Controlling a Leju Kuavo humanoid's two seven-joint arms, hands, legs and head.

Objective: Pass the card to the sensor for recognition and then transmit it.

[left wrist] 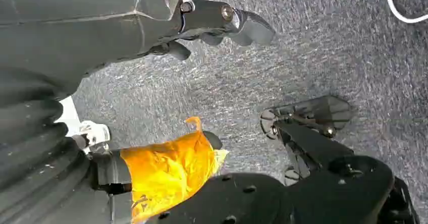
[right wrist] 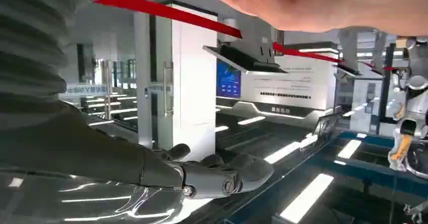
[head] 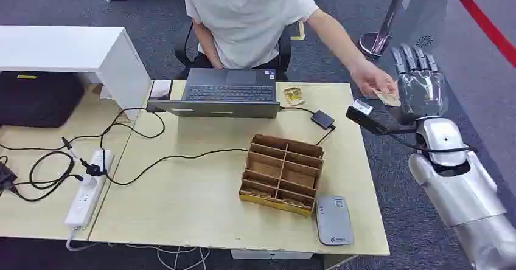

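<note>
My right hand [head: 420, 87] is raised past the right edge of the pale wooden tabletop [head: 201, 209], fingers straight, apart and holding nothing. The small tan card [head: 387, 98] lies in the person's hand [head: 372, 80], just left of my palm, seemingly long edge toward me. My left hand [left wrist: 212, 22] hangs over the floor.

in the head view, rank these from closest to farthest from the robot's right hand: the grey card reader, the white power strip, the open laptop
1. Grey card reader, front right table corner, below the right hand.
2. Open laptop, table's far middle.
3. White power strip, far left.
</note>
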